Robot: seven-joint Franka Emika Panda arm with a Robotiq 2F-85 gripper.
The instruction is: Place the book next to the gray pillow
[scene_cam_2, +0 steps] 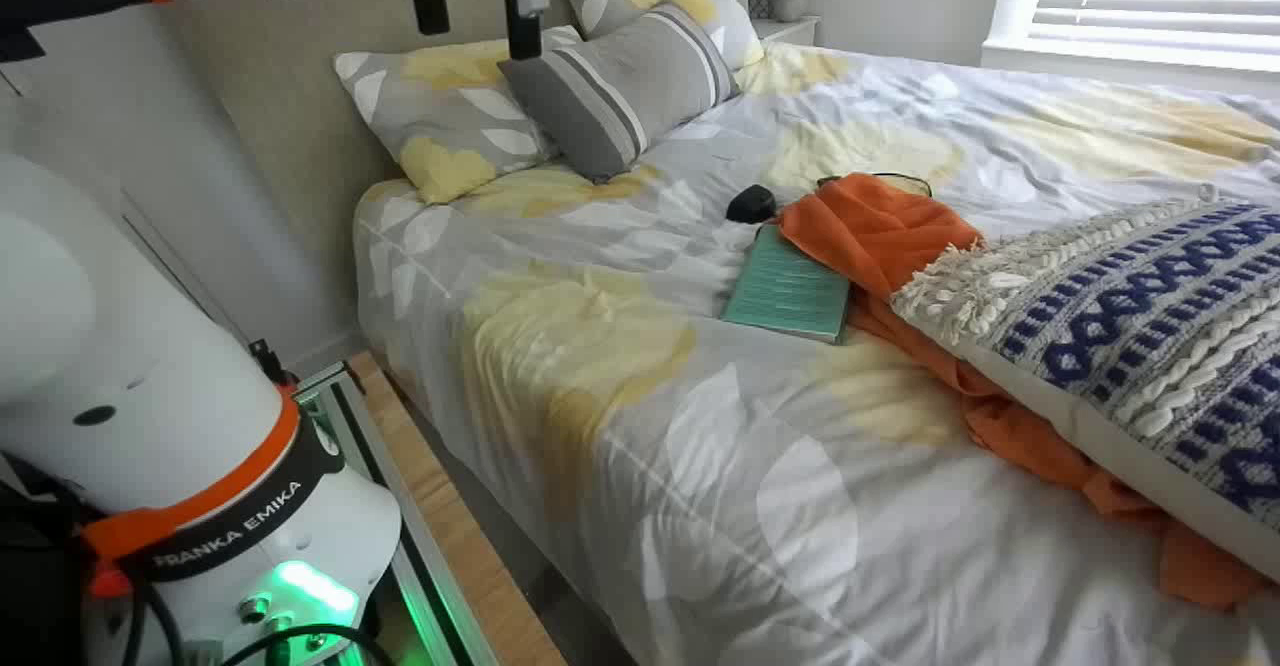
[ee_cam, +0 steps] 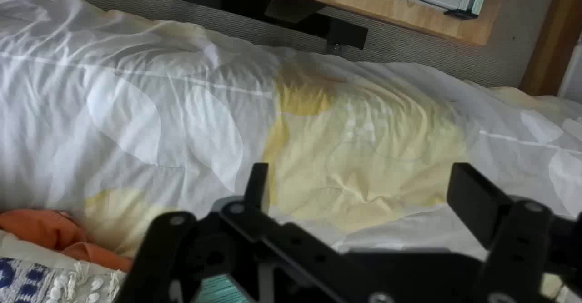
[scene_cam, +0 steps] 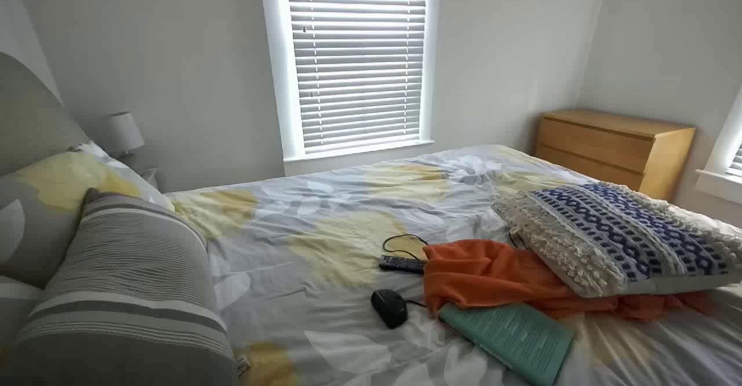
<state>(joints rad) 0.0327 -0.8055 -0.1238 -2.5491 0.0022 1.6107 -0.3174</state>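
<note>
The teal-green book (scene_cam: 513, 339) lies flat on the bed in both exterior views (scene_cam_2: 788, 286), one end tucked under the orange cloth. A corner of it shows at the bottom of the wrist view (ee_cam: 220, 290), partly hidden by my gripper. The gray striped pillow (scene_cam: 130, 281) leans on the floral pillows at the head of the bed, also in an exterior view (scene_cam_2: 640, 86); it is out of the wrist view. My gripper (scene_cam_2: 478, 31) is open and empty, raised above the bed. In the wrist view its fingers (ee_cam: 359, 175) stand wide apart with only bedding below.
An orange cloth (scene_cam: 493, 270) touches the book and runs under the blue-white knit pillow (scene_cam: 632, 235). A black mouse (scene_cam: 389, 308) and a remote (scene_cam: 401, 263) lie nearby. Floral pillows (scene_cam_2: 455, 116) stand behind the gray pillow. The robot's wooden base board (ee_cam: 409, 16) runs beside the bed.
</note>
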